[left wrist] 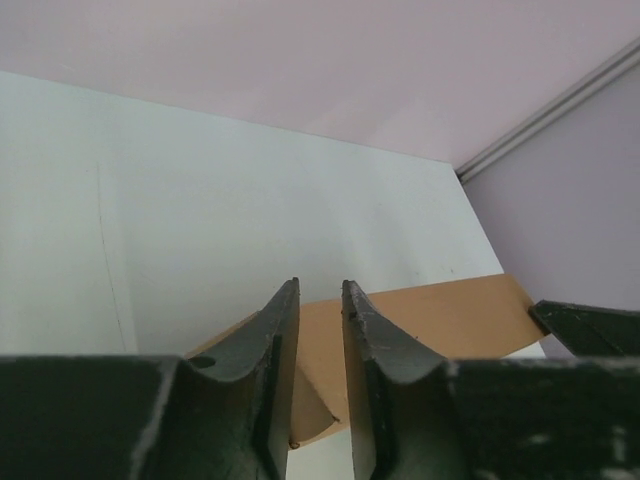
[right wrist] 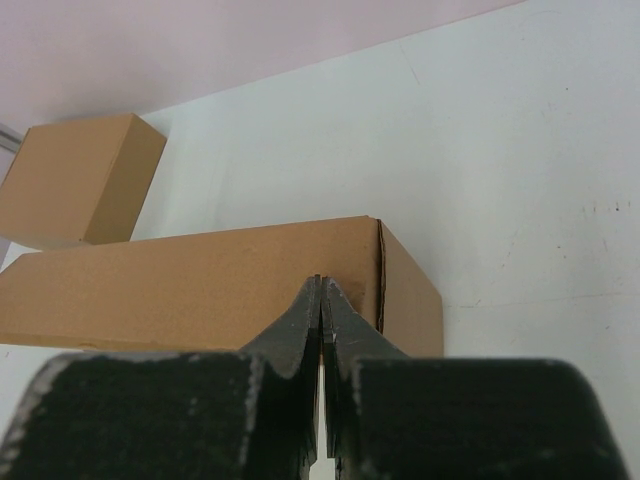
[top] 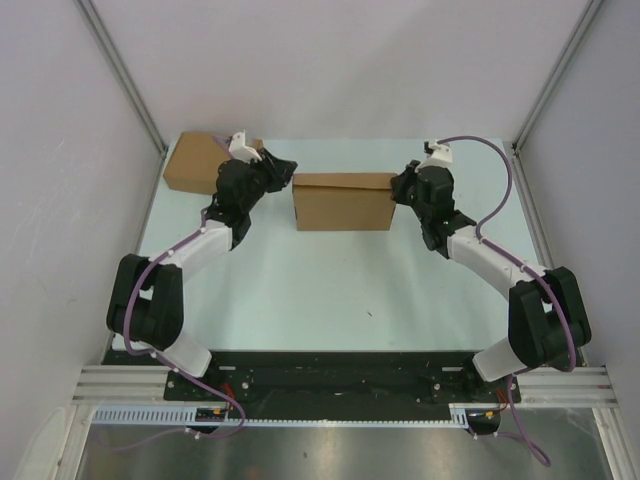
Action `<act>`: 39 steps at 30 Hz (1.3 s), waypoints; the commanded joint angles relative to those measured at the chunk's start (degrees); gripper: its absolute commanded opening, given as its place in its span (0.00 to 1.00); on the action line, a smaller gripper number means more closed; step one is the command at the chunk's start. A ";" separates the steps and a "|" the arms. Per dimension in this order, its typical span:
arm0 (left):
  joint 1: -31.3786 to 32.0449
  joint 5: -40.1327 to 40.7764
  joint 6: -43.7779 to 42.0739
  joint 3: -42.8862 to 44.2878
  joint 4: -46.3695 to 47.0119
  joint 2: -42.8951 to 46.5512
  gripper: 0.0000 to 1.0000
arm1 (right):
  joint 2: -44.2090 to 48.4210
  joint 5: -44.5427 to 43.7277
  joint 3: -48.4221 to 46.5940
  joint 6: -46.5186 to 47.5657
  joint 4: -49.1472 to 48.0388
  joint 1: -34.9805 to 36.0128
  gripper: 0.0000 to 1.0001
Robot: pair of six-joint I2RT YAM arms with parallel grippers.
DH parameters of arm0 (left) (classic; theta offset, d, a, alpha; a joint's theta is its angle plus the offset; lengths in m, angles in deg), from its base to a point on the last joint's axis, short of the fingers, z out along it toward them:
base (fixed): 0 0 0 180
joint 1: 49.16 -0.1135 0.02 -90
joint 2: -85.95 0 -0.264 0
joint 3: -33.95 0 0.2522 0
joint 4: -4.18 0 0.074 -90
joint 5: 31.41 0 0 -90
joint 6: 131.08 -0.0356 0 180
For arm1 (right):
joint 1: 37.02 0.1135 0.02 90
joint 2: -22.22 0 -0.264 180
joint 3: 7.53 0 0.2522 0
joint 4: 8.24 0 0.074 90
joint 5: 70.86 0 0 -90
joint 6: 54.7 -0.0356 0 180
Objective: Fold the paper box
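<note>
Plain brown paper box (top: 343,205), closed, middle of tabletop (top: 300,290), left gripper (left wrist: 320,292) slightly parted at its corner, right gripper (right wrist: 320,285) closed, empty, at its end

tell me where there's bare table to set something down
Widest: the pale table between left arm and right arm, in front of the flat brown cardboard paper box. A bare strip runs behind it. Crowded: far left, where the left gripper sits between it and the second brown cardboard box.
</note>
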 commanded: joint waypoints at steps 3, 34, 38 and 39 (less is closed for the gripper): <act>-0.25 -5.91 0.35 0.57 3.04 0.12 0.17 | -0.40 -1.80 1.99 1.66 7.69 0.46 0.00; -0.34 -9.52 2.72 -9.28 6.29 -2.33 0.01 | -0.75 -2.15 1.99 1.83 8.74 0.55 0.00; -0.34 -9.26 3.60 -10.42 7.00 -3.30 0.00 | -0.92 -1.98 1.99 1.57 8.83 0.37 0.00; -0.34 -9.17 3.60 -10.51 6.91 -3.39 0.00 | -0.84 -2.06 1.91 1.66 8.92 0.37 0.00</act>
